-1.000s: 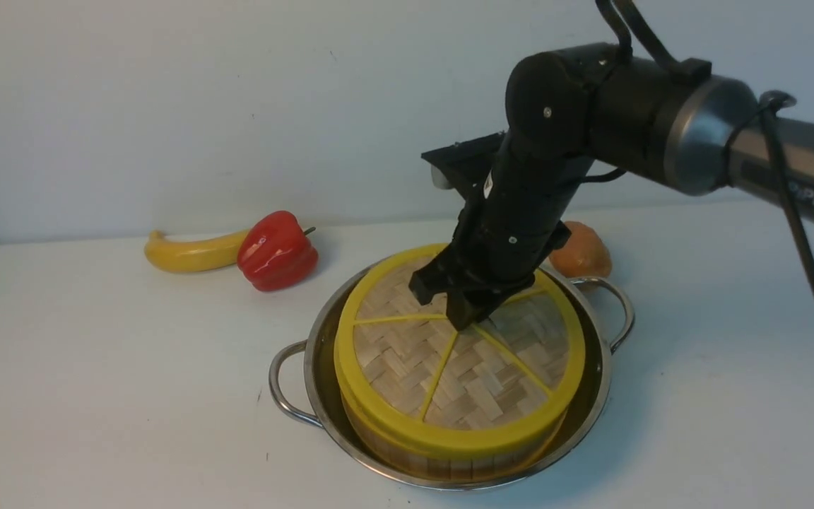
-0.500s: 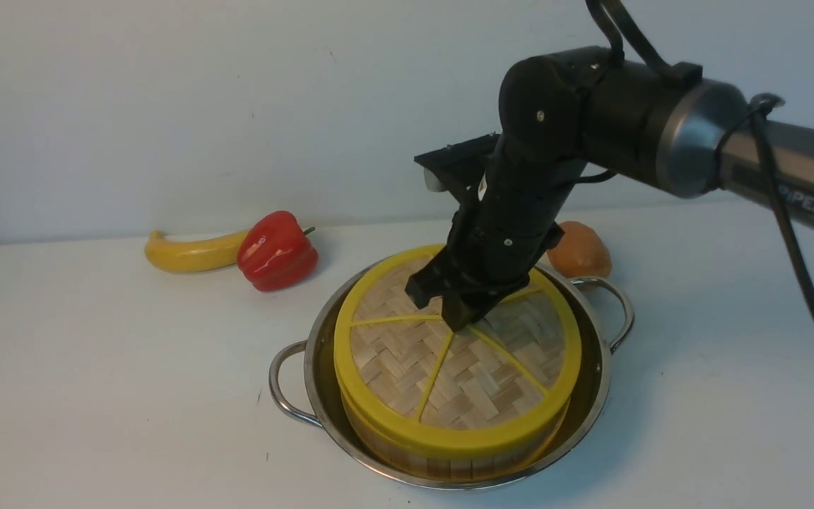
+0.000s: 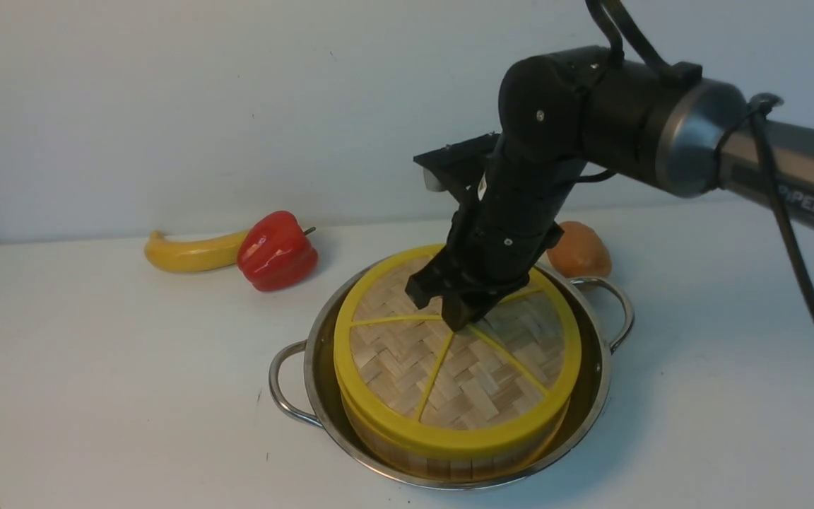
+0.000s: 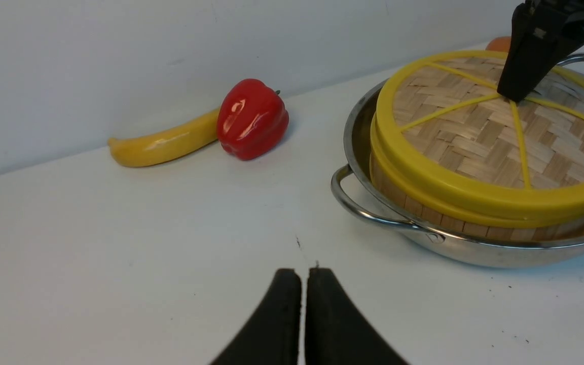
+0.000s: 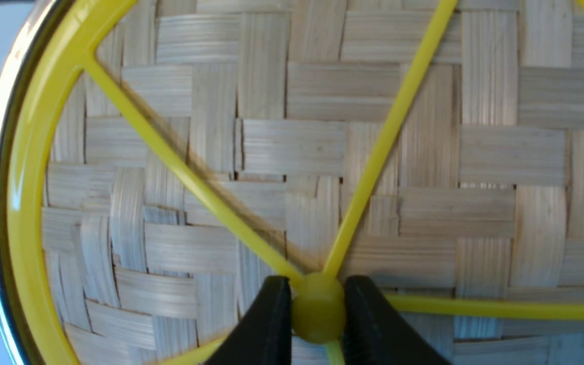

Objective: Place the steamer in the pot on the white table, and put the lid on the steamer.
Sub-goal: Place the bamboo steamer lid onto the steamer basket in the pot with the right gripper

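Observation:
The steel pot (image 3: 594,396) stands on the white table (image 3: 96,367). The bamboo steamer (image 3: 442,463) sits inside it, its contents hidden. The woven lid (image 3: 407,360) lies flat on the steamer, rims aligned. My right gripper (image 3: 460,322) points down at the lid's centre and is shut on the yellow knob (image 5: 317,309), a finger on each side. My left gripper (image 4: 302,276) is shut and empty, high over the table in front of the pot's left handle (image 4: 368,215). The lid (image 4: 474,147), pot (image 4: 474,251) and steamer (image 4: 424,210) show in the left wrist view.
A yellow banana (image 3: 191,253) and a red bell pepper (image 3: 276,251) lie at the back left near the wall. An orange fruit (image 3: 580,251) sits behind the pot by its right handle (image 3: 615,300). The right arm reaches in from the right above the pot.
The lid has shifted slightly left on the steamer with my right gripper. Over the last half second nothing has visibly moved.

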